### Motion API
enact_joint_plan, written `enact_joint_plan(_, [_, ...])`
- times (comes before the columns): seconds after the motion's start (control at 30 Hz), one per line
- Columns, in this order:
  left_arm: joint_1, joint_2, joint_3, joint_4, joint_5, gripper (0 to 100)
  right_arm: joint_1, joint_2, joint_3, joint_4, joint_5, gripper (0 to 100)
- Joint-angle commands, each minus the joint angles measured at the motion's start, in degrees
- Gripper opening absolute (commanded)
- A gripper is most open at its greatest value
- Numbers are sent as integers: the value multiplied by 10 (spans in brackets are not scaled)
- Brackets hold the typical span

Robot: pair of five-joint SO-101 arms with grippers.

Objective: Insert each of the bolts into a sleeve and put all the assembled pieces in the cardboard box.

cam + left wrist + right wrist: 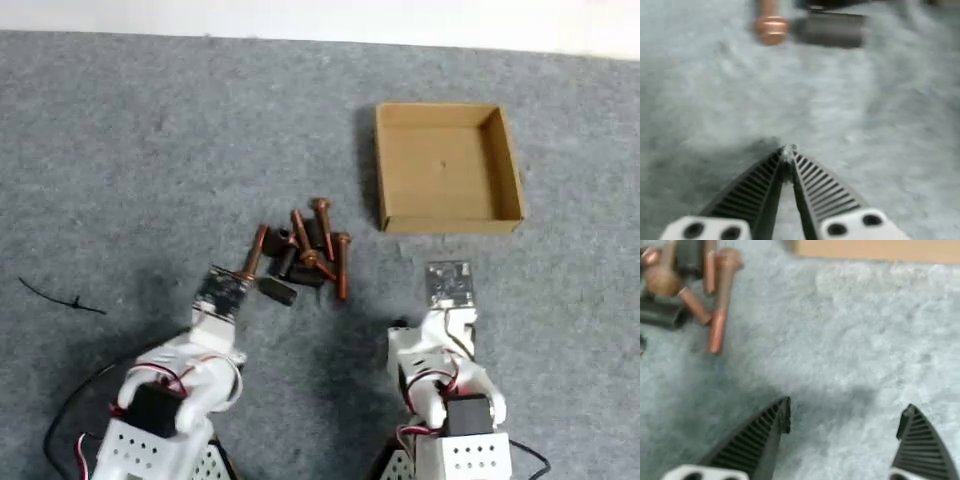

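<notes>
Grey carpet, bolts (305,245) piled at its middle. Nearest is the left gripper (787,152), clenched and empty, with a dark sleeve (832,31) lying crosswise just ahead. Farther off, the right gripper (847,417) hangs released.

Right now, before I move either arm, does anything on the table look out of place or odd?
A thin black strip, like a cable tie, lies alone well left of the parts; it belongs to nothing here. The bolts and sleeves lie crisscrossed in one heap, some overlapping. The box sits flat, undamaged.
</notes>
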Motion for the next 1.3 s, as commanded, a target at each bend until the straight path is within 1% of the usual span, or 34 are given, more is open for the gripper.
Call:
enact_joint_plan(0.0, [-67, -5, -17, -34, -156, 8, 71, 2, 81, -38, 4, 324])
enact_joint_plan(0.07, [-102, -5, -26, -26, -309, 6, 108, 2, 80, -35, 4, 324])
enact_joint_plan(0.1, [-118, -5, -38, -17, -359, 5, 122, 2, 80, -34, 4, 324])
enact_joint_plan(0.13, [-137, -5, -54, -12, -376, 5, 131, 2, 73, -33, 4, 324])
enact_joint_plan(0.2, [-186, -5, -89, -19, -341, 5, 149, 2, 52, -12, 4, 324])
enact_joint_plan(0.27, [-230, -5, -119, -47, -270, 5, 159, 2, 37, 5, 5, 324])
enact_joint_plan(0.33, [-246, -5, -145, -77, -205, 5, 162, 2, 27, 7, 5, 324])
enact_joint_plan(0.4, [-247, -5, -173, -99, -162, 5, 165, 3, 25, 7, 5, 324])
enact_joint_plan(0.5, [-246, 0, -201, -163, -128, 5, 168, 3, 25, 7, 29, 324])
enact_joint_plan(0.57, [-245, 1, -210, -218, -119, 5, 171, 5, 25, 7, 52, 324])
enact_joint_plan(0.63, [-240, 2, -212, -260, -117, 5, 171, 7, 25, 7, 55, 324])
enact_joint_plan(0.73, [-196, 15, -201, -279, -119, 5, 171, 7, 25, 7, 55, 324])
enact_joint_plan(0.77, [-181, 32, -196, -282, -119, 5, 171, 7, 25, 7, 55, 324])
enact_joint_plan(0.83, [-160, 86, -189, -317, -119, 5, 171, 7, 25, 7, 56, 324])
enact_joint_plan(0.97, [-153, 247, -204, -400, -118, 5, 171, 7, 25, 7, 56, 324])
enact_joint_plan(1.03, [-153, 330, -231, -406, -108, 5, 171, 7, 25, 7, 56, 324])
enact_joint_plan(1.13, [-179, 436, -240, -410, -51, 5, 181, 7, 25, 7, 56, 324])
enact_joint_plan(1.2, [-205, 491, -240, -431, -27, 5, 218, 6, 25, 7, 56, 324])
enact_joint_plan(1.27, [-229, 530, -240, -464, -21, 5, 258, 3, 25, 7, 55, 324])
